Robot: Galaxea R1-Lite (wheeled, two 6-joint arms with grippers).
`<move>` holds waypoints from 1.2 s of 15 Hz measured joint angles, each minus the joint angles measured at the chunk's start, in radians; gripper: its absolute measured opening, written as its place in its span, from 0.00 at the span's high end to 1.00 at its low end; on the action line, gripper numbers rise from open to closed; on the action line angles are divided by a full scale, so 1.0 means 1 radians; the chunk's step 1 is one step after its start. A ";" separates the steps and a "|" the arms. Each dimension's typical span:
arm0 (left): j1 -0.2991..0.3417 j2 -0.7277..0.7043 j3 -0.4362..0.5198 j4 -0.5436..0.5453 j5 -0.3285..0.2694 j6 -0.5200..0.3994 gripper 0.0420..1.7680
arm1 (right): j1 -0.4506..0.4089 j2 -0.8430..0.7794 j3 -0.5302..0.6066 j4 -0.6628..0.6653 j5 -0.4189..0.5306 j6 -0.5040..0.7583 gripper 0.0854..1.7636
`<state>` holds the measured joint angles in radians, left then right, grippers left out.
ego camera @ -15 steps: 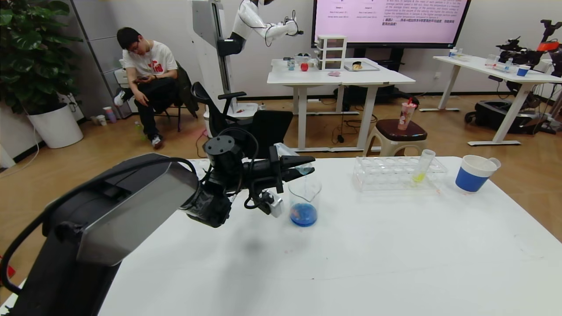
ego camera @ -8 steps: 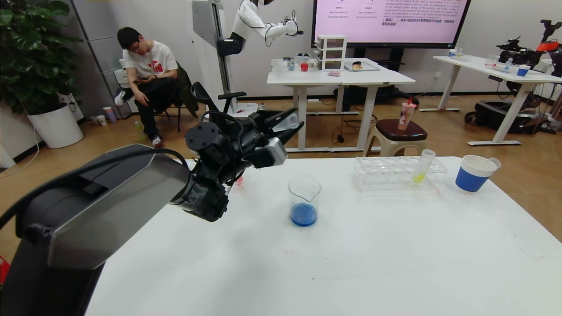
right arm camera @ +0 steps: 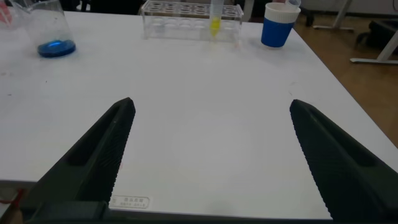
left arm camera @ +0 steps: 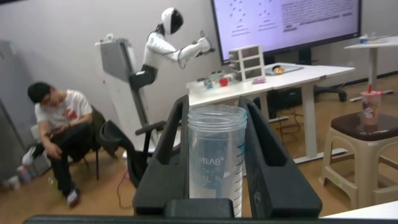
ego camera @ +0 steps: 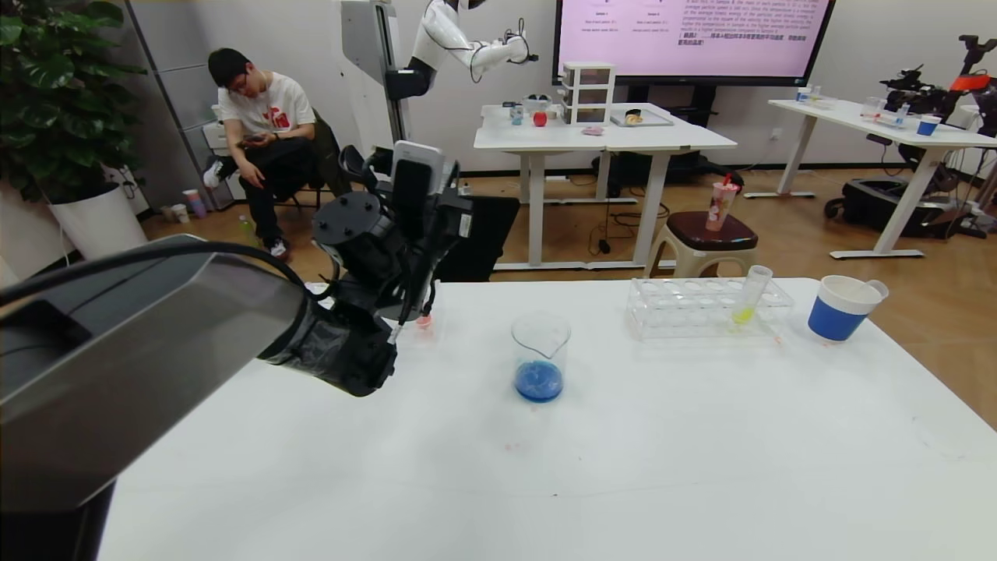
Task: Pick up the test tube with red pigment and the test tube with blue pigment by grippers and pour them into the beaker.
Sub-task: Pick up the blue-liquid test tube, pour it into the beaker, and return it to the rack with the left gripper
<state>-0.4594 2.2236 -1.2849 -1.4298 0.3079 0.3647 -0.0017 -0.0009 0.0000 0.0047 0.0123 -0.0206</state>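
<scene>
Left of the beaker (ego camera: 539, 360), the left tool (left arm camera: 214, 149) clamps an emptied test tube (left arm camera: 216, 158) upright; the right tool (right arm camera: 211, 155) gapes wide over the surface (ego camera: 623, 452).

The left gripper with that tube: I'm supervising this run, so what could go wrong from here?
1. The left gripper holds a clear test tube upright above the table; a slip would probably drop it onto the table.
2. The tube with red pigment stands right beside that arm and might get knocked.
3. The beaker holds blue liquid; swinging back low could tip it.
</scene>
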 joint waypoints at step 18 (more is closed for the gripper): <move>0.705 -0.237 0.334 0.089 -0.475 -0.455 0.72 | 0.000 0.000 0.000 0.000 0.000 0.000 0.02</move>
<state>0.2457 1.9868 -0.9511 -1.3413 -0.1668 -0.0904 -0.0013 -0.0009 0.0000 0.0047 0.0119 -0.0206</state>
